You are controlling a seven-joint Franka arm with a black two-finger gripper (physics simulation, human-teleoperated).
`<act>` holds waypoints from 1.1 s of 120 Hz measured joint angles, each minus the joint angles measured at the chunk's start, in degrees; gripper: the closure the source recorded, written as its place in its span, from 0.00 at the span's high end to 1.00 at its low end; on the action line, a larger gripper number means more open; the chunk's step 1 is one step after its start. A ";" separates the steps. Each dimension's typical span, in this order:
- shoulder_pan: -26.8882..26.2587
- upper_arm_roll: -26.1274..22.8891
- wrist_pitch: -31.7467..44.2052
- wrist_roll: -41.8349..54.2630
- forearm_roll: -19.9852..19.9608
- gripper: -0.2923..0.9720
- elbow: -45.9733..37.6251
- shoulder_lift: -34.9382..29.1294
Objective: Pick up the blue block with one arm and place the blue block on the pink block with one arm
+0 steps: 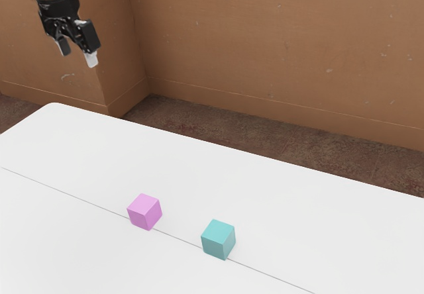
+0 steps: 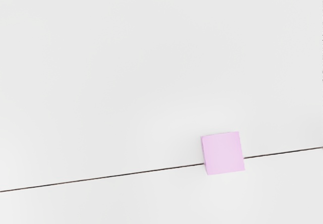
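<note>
Blue block (image 1: 218,239) rests near pink block (image 1: 144,211); hand (image 1: 78,52) hangs open, empty, well apart.

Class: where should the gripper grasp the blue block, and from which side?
Best from above, closing on two opposite vertical faces of the blue block: it sits flat on the table, apart from the pink block, its top free.

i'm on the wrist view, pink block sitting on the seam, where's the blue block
Observer: The blue block is on the table, to the exterior view's right of the pink block and apart from it.
Operator: gripper holding anything
Observer: No, the gripper is open and empty, high above the table's far corner.
Operator: blue one lying flat
Observer: Yes, flat on the table by the same seam, nothing on it.
</note>
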 joint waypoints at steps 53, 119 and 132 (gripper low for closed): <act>2.13 -14.77 4.71 11.31 -1.20 0.77 -10.50 4.82; 0.68 -26.15 32.31 48.81 -8.44 0.77 -25.72 14.20; -0.27 -26.17 35.24 53.25 -8.47 0.77 -25.73 16.22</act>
